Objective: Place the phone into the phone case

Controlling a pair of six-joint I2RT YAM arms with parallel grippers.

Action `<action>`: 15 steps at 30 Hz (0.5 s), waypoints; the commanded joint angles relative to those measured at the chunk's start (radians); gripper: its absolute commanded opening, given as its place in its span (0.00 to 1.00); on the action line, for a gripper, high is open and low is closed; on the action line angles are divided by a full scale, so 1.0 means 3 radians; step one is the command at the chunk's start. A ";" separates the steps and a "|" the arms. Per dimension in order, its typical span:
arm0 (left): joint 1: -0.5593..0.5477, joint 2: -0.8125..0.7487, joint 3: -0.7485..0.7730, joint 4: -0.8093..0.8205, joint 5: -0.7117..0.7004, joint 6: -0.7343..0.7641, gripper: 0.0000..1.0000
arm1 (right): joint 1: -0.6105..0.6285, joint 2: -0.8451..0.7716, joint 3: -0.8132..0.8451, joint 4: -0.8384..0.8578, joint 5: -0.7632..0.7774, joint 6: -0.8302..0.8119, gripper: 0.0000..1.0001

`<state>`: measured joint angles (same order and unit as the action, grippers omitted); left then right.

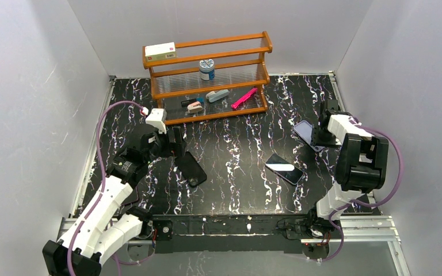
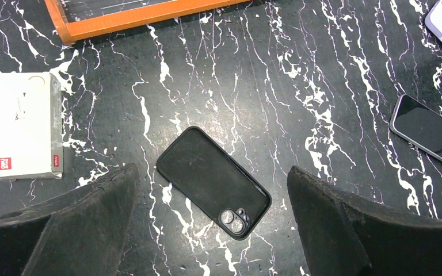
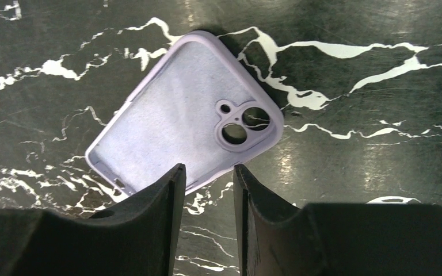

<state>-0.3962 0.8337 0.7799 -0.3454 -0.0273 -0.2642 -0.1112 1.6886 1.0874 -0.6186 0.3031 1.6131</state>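
The phone case (image 2: 213, 181) is a matte black shell with two camera holes. It lies flat on the marble table, and it shows at left of centre in the top view (image 1: 191, 168). My left gripper (image 2: 212, 168) hangs above it, wide open and empty, with a finger on each side; it also shows in the top view (image 1: 175, 144). The phone (image 1: 284, 168), glossy dark with a pale rim, lies screen up right of centre; it also shows in the left wrist view (image 2: 431, 130). My right gripper (image 3: 209, 167) is narrowly open and empty over the edge of a lavender case (image 3: 184, 118).
A wooden rack (image 1: 207, 75) stands at the back with a white box (image 1: 160, 52), a jar (image 1: 206, 69) and small items on it. Another white box (image 2: 26, 132) lies left of the black case. The lavender case (image 1: 306, 132) lies at the right.
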 commanded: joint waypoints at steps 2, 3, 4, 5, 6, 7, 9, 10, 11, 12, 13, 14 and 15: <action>-0.0015 -0.0100 -0.0002 -0.0040 -0.0047 0.0046 0.98 | -0.0020 0.0135 -0.0050 -0.0033 -0.0046 0.0093 0.44; -0.0014 -0.0100 -0.0003 -0.0044 -0.0049 0.0047 0.98 | -0.0016 0.0154 -0.0039 -0.0030 -0.0070 0.0094 0.44; -0.0014 -0.0102 -0.0002 -0.0046 -0.0059 0.0052 0.98 | -0.0016 0.0170 -0.0018 -0.0040 -0.0091 0.0094 0.44; -0.0015 -0.0107 -0.0004 -0.0049 -0.0065 0.0052 0.98 | -0.0018 0.0185 0.0001 -0.0053 -0.0097 0.0096 0.44; -0.0017 -0.0113 -0.0003 -0.0054 -0.0076 0.0052 0.98 | -0.0018 0.0195 0.0017 -0.0059 -0.0095 0.0094 0.45; -0.0014 -0.0122 -0.0002 -0.0052 -0.0086 0.0052 0.98 | -0.0018 0.0211 0.0023 -0.0068 -0.0090 0.0101 0.44; -0.0014 -0.0130 -0.0008 -0.0051 -0.0096 0.0052 0.98 | -0.0018 0.0234 0.0014 -0.0080 -0.0086 0.0115 0.44; -0.0014 -0.0130 -0.0007 -0.0051 -0.0097 0.0052 0.98 | -0.0019 0.0244 0.0009 -0.0084 -0.0107 0.0111 0.44; -0.0014 -0.0133 -0.0009 -0.0050 -0.0098 0.0052 0.98 | -0.0019 0.0251 0.0013 -0.0092 -0.0142 0.0103 0.45; -0.0014 -0.0135 -0.0007 -0.0051 -0.0098 0.0052 0.98 | -0.0018 0.0244 0.0011 -0.0095 -0.0175 0.0097 0.45; -0.0014 -0.0132 -0.0007 -0.0054 -0.0101 0.0052 0.98 | -0.0019 0.0235 0.0006 -0.0096 -0.0185 0.0098 0.45; -0.0014 -0.0128 -0.0003 -0.0052 -0.0103 0.0052 0.98 | -0.0018 0.0221 0.0007 -0.0096 -0.0187 0.0099 0.45; -0.0014 -0.0126 -0.0005 -0.0053 -0.0102 0.0052 0.98 | -0.0021 0.0206 0.0021 -0.0100 -0.0187 0.0096 0.46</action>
<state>-0.3962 0.8131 0.7799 -0.3462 -0.0395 -0.2611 -0.1112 1.7416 1.0828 -0.6296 0.2485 1.6211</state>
